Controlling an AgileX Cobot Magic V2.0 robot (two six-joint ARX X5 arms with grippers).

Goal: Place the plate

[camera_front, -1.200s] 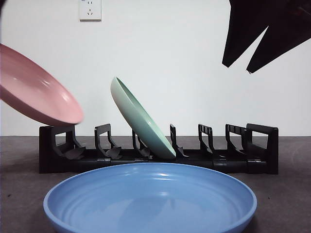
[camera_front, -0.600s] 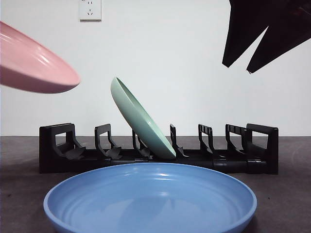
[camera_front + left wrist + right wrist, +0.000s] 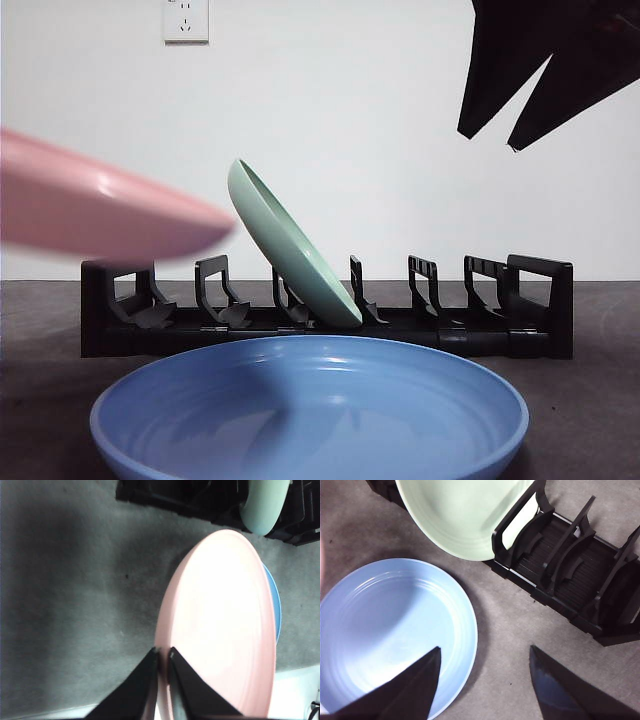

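Observation:
My left gripper (image 3: pixel 162 656) is shut on the rim of a pink plate (image 3: pixel 220 625). In the front view that pink plate (image 3: pixel 95 210) hangs blurred at the left, above the left end of the black dish rack (image 3: pixel 330 318), its edge close to the green plate (image 3: pixel 290 245). The green plate leans in a middle slot of the rack. A blue plate (image 3: pixel 310 410) lies flat on the table in front of the rack. My right gripper (image 3: pixel 485 680) hovers open above the blue plate (image 3: pixel 390 630) and the rack (image 3: pixel 570 565), showing as a dark shape (image 3: pixel 540 70) at the top right.
The rack has free slots to the left and right of the green plate (image 3: pixel 465 515). A grey table (image 3: pixel 590 400) runs under everything, with a white wall and a power socket (image 3: pixel 186 20) behind.
The pink plate rose, then swung down and to the right toward the green plate, flattening its tilt. The right gripper and the other plates stayed still.

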